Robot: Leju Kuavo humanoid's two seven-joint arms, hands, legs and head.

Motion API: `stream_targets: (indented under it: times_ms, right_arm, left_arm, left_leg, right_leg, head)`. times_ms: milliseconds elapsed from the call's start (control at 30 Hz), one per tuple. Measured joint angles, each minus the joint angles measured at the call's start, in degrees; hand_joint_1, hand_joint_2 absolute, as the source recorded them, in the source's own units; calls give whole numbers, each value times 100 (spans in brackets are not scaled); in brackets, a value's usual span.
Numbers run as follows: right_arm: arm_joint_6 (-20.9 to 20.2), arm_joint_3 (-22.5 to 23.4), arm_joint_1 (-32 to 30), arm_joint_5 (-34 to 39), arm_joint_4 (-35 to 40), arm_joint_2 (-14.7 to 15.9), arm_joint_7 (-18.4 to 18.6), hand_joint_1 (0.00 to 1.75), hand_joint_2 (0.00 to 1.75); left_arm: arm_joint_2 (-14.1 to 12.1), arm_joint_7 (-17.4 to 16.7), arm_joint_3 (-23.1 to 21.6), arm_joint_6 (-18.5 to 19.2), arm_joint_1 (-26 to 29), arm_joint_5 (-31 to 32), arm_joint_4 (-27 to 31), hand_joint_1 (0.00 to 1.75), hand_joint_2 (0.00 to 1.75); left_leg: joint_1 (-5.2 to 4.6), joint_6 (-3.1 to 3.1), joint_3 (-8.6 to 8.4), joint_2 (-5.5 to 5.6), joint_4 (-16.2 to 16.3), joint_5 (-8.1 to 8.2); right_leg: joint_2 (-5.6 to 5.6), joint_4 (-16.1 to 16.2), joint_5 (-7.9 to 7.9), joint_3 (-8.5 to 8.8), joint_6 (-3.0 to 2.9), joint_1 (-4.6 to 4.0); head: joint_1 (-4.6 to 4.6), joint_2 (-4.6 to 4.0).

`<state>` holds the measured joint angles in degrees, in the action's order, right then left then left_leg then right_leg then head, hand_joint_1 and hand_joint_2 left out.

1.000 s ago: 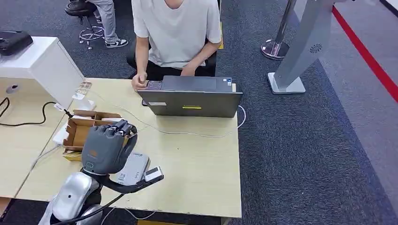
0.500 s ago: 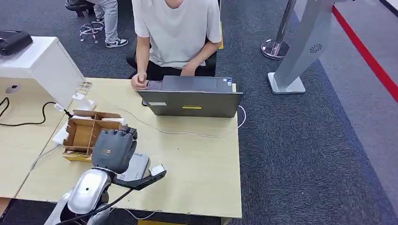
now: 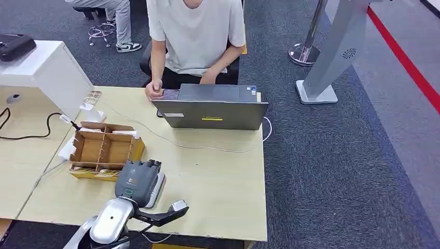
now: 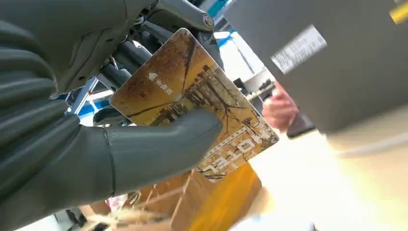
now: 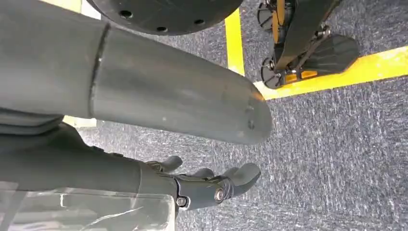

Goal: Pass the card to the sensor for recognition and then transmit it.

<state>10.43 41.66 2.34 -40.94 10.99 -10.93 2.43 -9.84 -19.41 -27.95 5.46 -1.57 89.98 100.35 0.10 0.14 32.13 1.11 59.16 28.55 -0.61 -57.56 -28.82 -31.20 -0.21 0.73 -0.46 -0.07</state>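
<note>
A brown and yellow picture card (image 4: 192, 96) is pinched in my left hand (image 4: 62, 139), the thumb (image 4: 163, 139) pressing across its face. In the head view my left hand (image 3: 138, 179) hovers back-up over the flat white-grey sensor (image 3: 157, 189) near the table's front edge, covering most of it and hiding the card. My right hand (image 5: 159, 106) hangs over dark carpet with its fingers (image 5: 216, 185) apart and nothing in it.
A cardboard divider box (image 3: 104, 149) stands just behind my left hand. A person (image 3: 194, 36) sits at the far side behind a grey laptop (image 3: 212, 111). Cables (image 3: 207, 147) cross the wooden table (image 3: 218, 192). A white cabinet (image 3: 46, 70) stands at the left.
My left hand has come almost straight down over the sensor. The person and laptop stay put.
</note>
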Motion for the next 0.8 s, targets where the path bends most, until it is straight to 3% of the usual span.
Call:
stream_targets:
  times_ms: [800]
  right_arm:
    - [59,83,0,-168,0,-7,184,0,0]
  left_arm:
    - [-46,-175,-63,276,132,0,-406,175,175]
  left_leg:
    - [0,0,1,2,0,0]
  right_leg:
    - [2,0,0,1,0,0]
  head:
    - [-2,0]
